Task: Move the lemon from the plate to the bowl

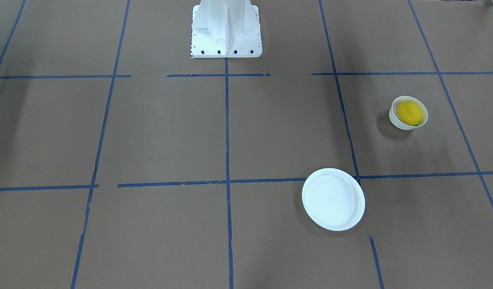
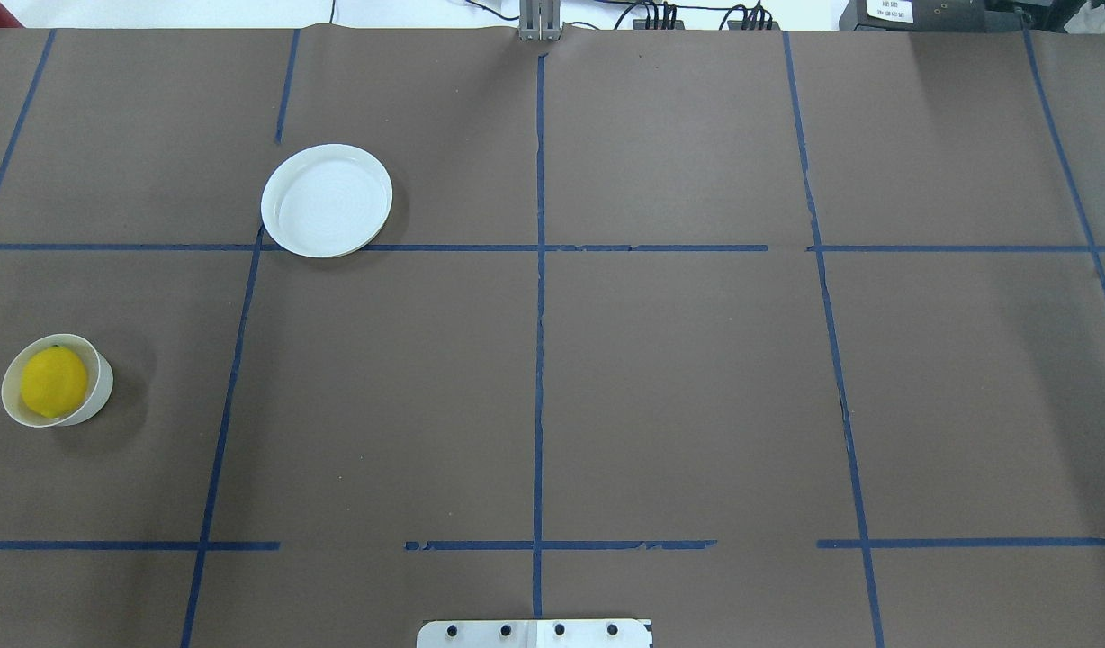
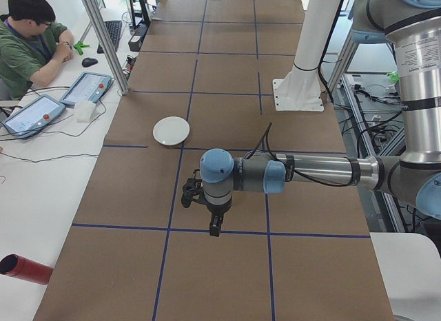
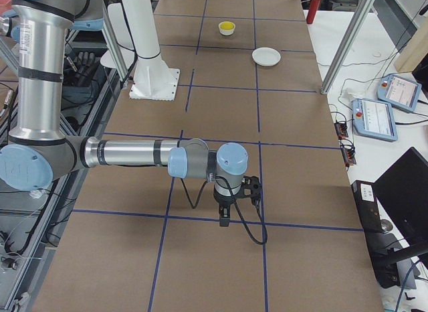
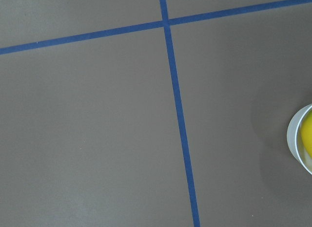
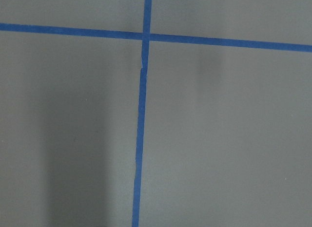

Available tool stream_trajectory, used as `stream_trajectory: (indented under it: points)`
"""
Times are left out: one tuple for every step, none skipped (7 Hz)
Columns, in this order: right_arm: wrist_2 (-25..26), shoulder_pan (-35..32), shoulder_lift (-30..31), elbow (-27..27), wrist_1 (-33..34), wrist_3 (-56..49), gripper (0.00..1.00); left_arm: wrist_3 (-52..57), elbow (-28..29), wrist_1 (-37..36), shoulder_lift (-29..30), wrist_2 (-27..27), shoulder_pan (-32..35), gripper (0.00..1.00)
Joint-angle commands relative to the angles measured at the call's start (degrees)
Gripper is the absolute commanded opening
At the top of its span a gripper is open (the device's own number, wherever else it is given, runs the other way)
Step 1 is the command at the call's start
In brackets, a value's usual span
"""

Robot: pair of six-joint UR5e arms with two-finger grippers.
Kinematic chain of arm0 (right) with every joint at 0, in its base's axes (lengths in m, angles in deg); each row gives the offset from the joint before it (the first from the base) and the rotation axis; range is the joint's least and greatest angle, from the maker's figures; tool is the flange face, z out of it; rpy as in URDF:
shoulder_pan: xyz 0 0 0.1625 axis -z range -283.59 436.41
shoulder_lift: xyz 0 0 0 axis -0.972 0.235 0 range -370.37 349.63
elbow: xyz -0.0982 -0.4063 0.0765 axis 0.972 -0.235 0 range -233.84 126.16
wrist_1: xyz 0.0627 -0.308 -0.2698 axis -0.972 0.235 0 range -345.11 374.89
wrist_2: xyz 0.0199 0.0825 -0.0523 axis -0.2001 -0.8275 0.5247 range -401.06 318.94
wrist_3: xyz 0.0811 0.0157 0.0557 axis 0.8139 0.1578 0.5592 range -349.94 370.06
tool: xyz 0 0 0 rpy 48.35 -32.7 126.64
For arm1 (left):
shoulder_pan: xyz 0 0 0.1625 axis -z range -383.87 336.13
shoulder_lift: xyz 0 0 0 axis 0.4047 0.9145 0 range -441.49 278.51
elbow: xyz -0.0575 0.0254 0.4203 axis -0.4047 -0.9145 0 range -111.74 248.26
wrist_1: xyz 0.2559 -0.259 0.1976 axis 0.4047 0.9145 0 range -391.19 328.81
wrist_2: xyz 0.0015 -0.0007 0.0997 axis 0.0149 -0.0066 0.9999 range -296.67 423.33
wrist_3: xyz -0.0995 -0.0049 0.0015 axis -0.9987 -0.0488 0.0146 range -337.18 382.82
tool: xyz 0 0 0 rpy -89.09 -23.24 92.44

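Note:
The yellow lemon (image 1: 409, 112) lies inside the small deep white bowl (image 1: 394, 117), on my left side of the table; both also show in the overhead view, lemon (image 2: 55, 382) in bowl (image 2: 101, 389). The wide flat white plate (image 1: 333, 199) stands empty farther out (image 2: 327, 200). The left wrist view catches the bowl's rim (image 5: 294, 139) and a sliver of lemon (image 5: 308, 139) at its right edge. My left gripper (image 3: 215, 230) and right gripper (image 4: 224, 219) show only in the side views, raised above the table; I cannot tell whether they are open or shut.
The white robot pedestal (image 1: 226, 30) stands at the table's near-robot edge. Blue tape lines (image 2: 539, 315) grid the brown table cover. An operator (image 3: 31, 45) sits at a side table with tablets (image 3: 86, 87). A red cylinder (image 3: 24, 268) lies off the table's end.

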Motion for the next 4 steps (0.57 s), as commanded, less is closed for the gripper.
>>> stream_trajectory:
  points:
    - [0.0,0.0,0.0,0.0,0.0,0.0,1.0,-0.1,-0.1,0.1,0.2,-0.2,0.2,1.0]
    - [0.0,0.0,0.0,0.0,0.0,0.0,1.0,0.2,0.4,0.2,0.5,0.3,0.1,1.0]
    - [0.0,0.0,0.0,0.0,0.0,0.0,1.0,0.2,0.3,0.2,0.8,0.4,0.1,1.0]
    - [0.0,0.0,0.0,0.0,0.0,-0.1,1.0,0.4,0.0,0.3,1.3,0.4,0.1,1.0]
